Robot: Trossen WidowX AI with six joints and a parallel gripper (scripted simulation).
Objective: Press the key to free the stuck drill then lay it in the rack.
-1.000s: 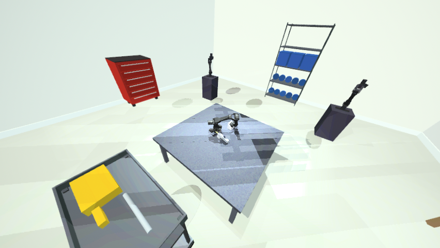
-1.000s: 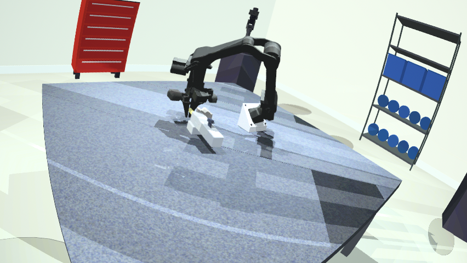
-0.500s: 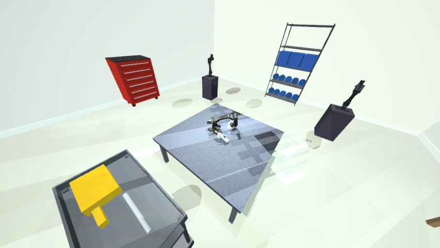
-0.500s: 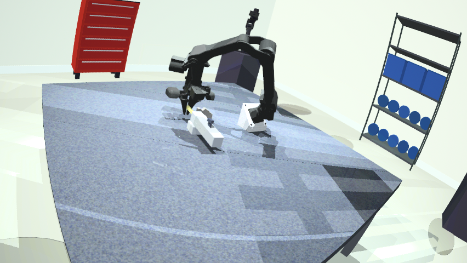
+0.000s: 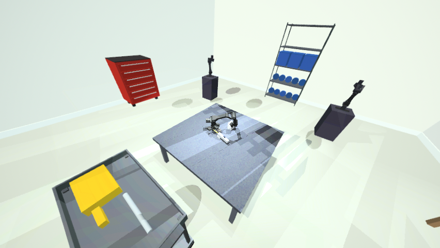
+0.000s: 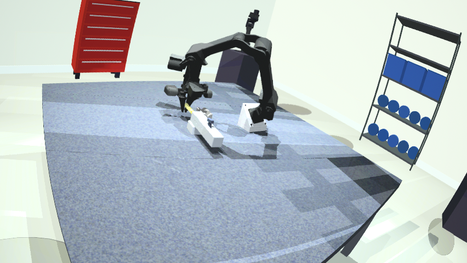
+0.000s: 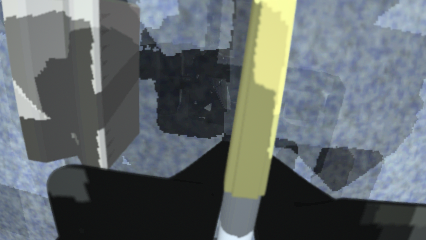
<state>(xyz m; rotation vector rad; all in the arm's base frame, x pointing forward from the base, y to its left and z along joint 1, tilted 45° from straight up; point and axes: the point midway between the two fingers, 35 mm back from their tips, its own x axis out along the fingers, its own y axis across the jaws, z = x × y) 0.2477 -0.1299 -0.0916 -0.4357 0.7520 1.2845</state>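
Your gripper (image 6: 185,105) is clamped on the yellow drill (image 6: 188,108), which juts from the left end of the white block (image 6: 205,128) on the table (image 6: 137,182). I judge the drill a slim, rigid, light rod, smooth enough to slip, so hold it square across the yellow shank near the tail. To the right, the key (image 6: 210,121) sits on top of the block.

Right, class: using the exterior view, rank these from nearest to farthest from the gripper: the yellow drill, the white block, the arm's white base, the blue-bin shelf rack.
1. The yellow drill, clamped in the gripper.
2. The white block, just in front of the gripper, towards the camera.
3. The arm's white base, further right on the table.
4. The shelf rack, off the table by the right wall.
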